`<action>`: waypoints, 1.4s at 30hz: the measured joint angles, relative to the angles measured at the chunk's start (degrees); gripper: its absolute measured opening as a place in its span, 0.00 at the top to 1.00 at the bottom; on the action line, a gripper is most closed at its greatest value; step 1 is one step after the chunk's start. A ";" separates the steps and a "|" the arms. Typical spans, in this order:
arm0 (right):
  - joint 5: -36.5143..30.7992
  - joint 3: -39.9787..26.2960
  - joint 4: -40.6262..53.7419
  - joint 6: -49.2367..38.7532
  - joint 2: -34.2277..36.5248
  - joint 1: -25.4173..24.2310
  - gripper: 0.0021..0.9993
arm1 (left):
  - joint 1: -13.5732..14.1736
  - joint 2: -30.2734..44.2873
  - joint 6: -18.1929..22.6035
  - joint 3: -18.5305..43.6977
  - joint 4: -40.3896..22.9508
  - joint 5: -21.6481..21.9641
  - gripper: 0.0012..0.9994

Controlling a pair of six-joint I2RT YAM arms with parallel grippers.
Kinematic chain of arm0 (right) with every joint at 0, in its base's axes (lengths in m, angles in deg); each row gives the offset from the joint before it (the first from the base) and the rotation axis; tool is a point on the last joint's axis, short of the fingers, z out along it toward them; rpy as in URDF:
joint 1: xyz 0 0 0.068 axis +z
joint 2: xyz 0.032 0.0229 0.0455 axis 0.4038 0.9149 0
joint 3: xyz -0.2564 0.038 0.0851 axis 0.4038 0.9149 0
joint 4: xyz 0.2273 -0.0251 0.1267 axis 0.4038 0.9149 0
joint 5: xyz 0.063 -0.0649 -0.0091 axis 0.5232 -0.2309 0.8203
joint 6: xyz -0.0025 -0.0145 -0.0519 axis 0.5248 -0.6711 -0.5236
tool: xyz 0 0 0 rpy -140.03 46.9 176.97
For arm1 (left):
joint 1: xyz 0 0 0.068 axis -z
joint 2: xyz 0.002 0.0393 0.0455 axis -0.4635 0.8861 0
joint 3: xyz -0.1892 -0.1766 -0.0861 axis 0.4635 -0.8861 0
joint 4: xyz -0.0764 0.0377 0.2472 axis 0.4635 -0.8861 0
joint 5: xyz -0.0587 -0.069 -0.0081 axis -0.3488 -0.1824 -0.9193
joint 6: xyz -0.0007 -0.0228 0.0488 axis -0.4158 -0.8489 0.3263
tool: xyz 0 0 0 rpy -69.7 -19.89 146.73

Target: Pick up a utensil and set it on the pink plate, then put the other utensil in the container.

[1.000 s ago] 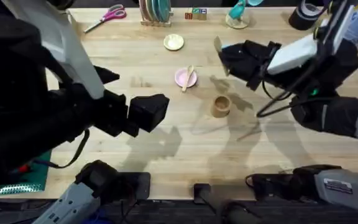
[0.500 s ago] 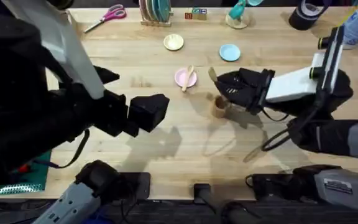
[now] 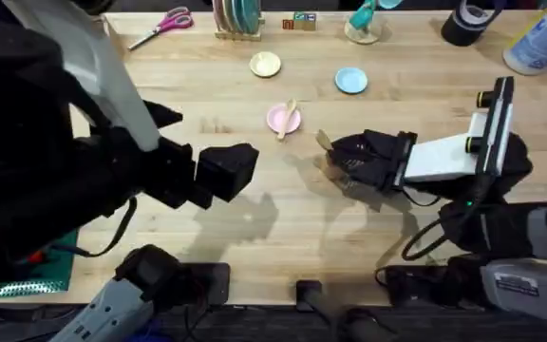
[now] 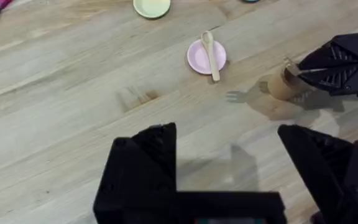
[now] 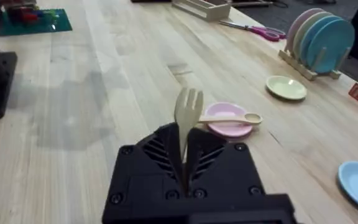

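The pink plate (image 3: 279, 122) lies mid-table with the round-ended wooden utensil (image 3: 289, 116) resting across it. My right gripper (image 3: 338, 158) is shut on the wooden fork (image 3: 323, 141), prongs pointing up and away (image 5: 188, 112). It hovers directly over the tan container (image 4: 279, 87), which its black fingers largely cover from above. My left gripper (image 4: 225, 134) hangs open and empty over bare table, to the left of the plate and container. The plate (image 5: 229, 129) and spoon (image 5: 232, 118) also lie just beyond the fork in the right wrist view.
A cream plate (image 3: 266, 65) and a light blue plate (image 3: 351, 80) lie behind the pink one. Scissors (image 3: 162, 24), a plate rack (image 3: 237, 17) and a tape roll (image 3: 465, 24) line the far edge. A green mat (image 3: 27, 280) is near left.
My right gripper carried the fork from behind the container, down and toward the near side, ending over the container. The left arm, plate and spoon stayed put.
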 joint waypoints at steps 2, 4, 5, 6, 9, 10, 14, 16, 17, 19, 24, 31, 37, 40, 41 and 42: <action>0.06 0.08 0.00 -0.08 -0.02 -0.65 0.97 | 0.00 0.00 0.00 0.00 0.00 0.00 0.00; 0.10 0.10 0.03 -0.17 -0.01 -1.38 0.97 | 0.00 0.00 0.00 0.00 0.00 0.00 0.00; 0.12 0.10 0.00 -0.19 -0.02 -1.66 0.97 | 0.00 0.01 0.00 0.00 0.00 0.00 0.00; 0.12 0.10 -0.10 -0.19 -0.02 -1.79 0.97 | 0.00 0.00 0.02 0.00 0.00 0.00 0.00; 0.14 0.12 -1.21 -0.19 -0.01 -1.84 0.97 | 0.00 0.01 0.00 0.00 0.00 0.00 0.00; 0.13 0.14 -1.45 -0.19 0.00 -1.84 0.97 | 0.00 0.00 0.02 0.00 0.00 0.00 0.00; 0.16 0.13 -3.09 -0.16 -0.01 -1.84 0.97 | 0.00 0.01 0.00 0.00 0.00 0.00 0.00; 0.17 0.12 -3.88 0.11 -0.02 -1.84 0.97 | 0.00 0.00 0.00 0.00 0.00 0.00 0.01; 0.17 0.09 -3.97 0.29 -0.02 -1.84 0.97 | 0.00 0.00 0.01 0.00 0.00 0.00 0.01; 0.19 -0.15 -3.91 0.50 -0.02 -1.84 0.97 | 0.00 0.00 0.00 0.00 0.00 0.00 0.01; 0.16 -1.70 -3.82 0.73 -0.02 -1.84 0.97 | 0.00 0.02 0.00 0.00 0.00 0.00 0.00; 0.17 -2.79 -3.80 0.73 0.51 -1.83 0.97 | 0.00 0.02 0.01 0.00 0.00 0.00 0.00; 0.15 -3.46 -3.78 0.70 3.33 -1.84 0.97 | 0.00 0.01 0.00 0.00 0.01 0.00 0.00; 0.14 -3.49 -3.79 0.63 4.50 -1.84 0.97 | 0.00 0.01 0.01 0.00 0.00 0.00 0.00; 0.13 -3.53 -3.78 0.48 4.94 -1.84 0.97 | 0.00 0.01 0.00 0.00 0.00 0.00 0.00; 0.15 -3.59 -3.78 0.46 5.34 -1.84 0.97 | 0.00 0.00 0.00 0.00 0.00 0.00 0.00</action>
